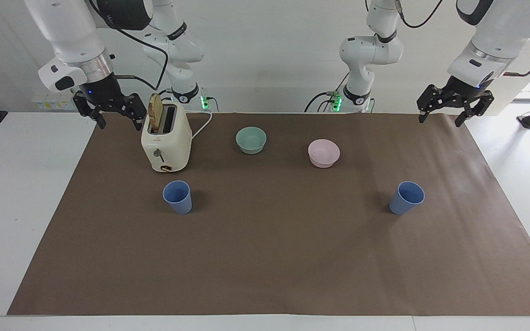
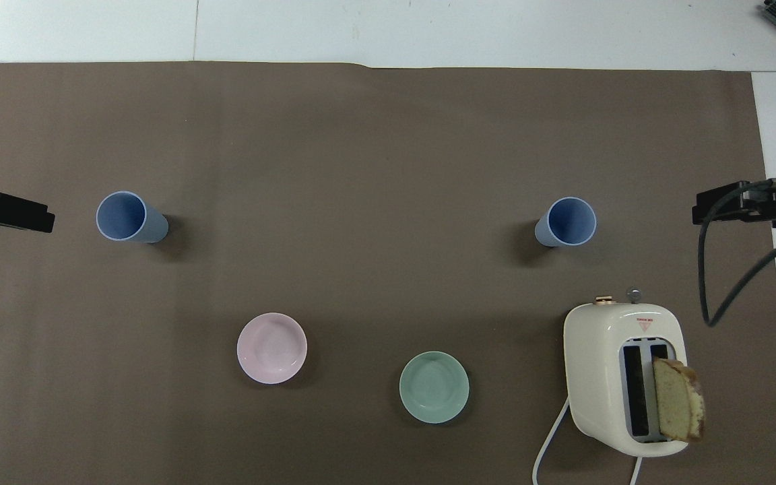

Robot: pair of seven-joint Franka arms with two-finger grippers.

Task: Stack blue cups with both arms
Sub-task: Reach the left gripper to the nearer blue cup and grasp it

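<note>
Facing view: right gripper (image 1: 117, 117) hangs empty, fingers spread, beside the toaster (image 1: 166, 142); left gripper (image 1: 453, 112) likewise over the mat's corner.

Overhead view: blue cups (image 2: 131, 217) (image 2: 566, 222) upright, well apart (risk: clipping toaster, tipping a cup).

Left gripper (image 1: 453, 112) and right gripper (image 1: 111, 113) both raised, fingers spread open, empty; right arm waiting, left arm starting to move
</note>
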